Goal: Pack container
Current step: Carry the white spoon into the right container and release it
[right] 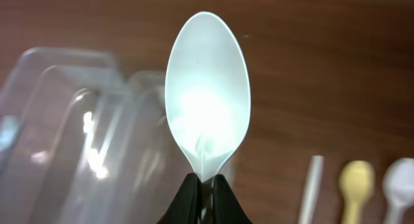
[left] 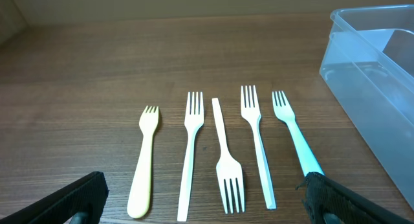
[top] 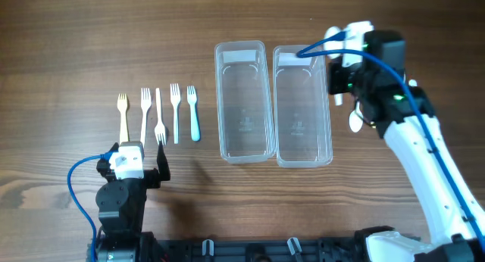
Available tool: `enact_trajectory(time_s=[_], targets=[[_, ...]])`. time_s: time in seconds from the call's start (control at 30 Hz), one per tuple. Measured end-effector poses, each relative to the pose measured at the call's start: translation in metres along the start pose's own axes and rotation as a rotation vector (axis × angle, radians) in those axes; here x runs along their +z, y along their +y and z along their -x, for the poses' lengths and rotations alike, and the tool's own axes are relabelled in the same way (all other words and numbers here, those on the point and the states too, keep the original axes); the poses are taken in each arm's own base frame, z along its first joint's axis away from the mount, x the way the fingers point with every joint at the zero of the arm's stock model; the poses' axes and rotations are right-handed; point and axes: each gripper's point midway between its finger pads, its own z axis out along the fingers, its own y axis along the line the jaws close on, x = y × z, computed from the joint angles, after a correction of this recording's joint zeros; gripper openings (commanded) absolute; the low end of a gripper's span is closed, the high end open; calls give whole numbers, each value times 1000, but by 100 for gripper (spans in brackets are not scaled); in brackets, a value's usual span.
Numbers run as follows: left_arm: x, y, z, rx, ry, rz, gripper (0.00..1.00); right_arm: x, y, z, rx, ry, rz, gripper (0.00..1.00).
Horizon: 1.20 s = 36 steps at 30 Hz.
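Containers stand side by side at centre of the overhead frame: left container (top: 244, 118) and right container (top: 303, 114), both clear. Right gripper (right: 206, 185), at the right container's right edge, pinches a white spoon (right: 207, 94) by the neck. Left gripper (left: 206, 197) sits lower left, jaws spread, below a row of five forks (left: 230, 175).

Glossy plastic spoon (right: 207, 101), clear plastic containers (top: 245, 103), seemingly matt wood-grain table (top: 76, 42).

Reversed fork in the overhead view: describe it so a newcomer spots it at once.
Left of the two clear containers, five plastic forks lie in a row. The reversed fork is the middle one, white. It alone has its tines pointing toward the robot; its four neighbours' tines point away.
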Motion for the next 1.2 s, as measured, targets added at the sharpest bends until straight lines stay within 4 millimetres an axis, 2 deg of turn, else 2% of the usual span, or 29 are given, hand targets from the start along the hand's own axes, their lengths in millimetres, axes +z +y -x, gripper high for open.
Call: enact_trajectory(time_s=[0.13, 0.2, 0.4, 0.53, 0.6, 0.63, 0.7, 0.83, 0.93, 0.97, 1.0, 1.1, 1.2], targets=[[0, 0, 0, 0, 0, 0, 100, 20, 31, -13, -10, 54, 71, 4], [0, 0, 0, 0, 0, 0, 100, 36, 44, -27, -9, 105, 95, 4], [0, 0, 0, 0, 0, 0, 100, 79, 61, -68, -4, 244, 116, 4], [0, 0, 0, 0, 0, 0, 100, 90, 61, -81, -3, 285, 113, 5], [0, 0, 0, 0, 0, 0, 99, 90, 61, -81, -3, 283, 113, 12], [0, 0, 0, 0, 0, 0, 100, 90, 61, -80, -3, 281, 113, 29], [0, 0, 0, 0, 0, 0, 100, 90, 61, -80, 2, 281, 112, 40], [0, 0, 0, 0, 0, 0, 100, 84, 61, -74, -8, 263, 110, 50], [0, 0, 0, 0, 0, 0, 100, 66, 53, -64, -19, 231, 71, 76], [0, 0, 0, 0, 0, 0, 100, 60, 50, -59, -17, 218, 53, 90], [0, 0, 0, 0, 0, 0, 100, 53, 46, -55, -21, 206, 32, 100], [0, 0, 0, 0, 0, 0, 100, 23, 23, -35, -14, 141, -64, 100], [0, 0, 0, 1, 0, 0, 100, -10, -12, -22, 24, 89, -166, 100]])
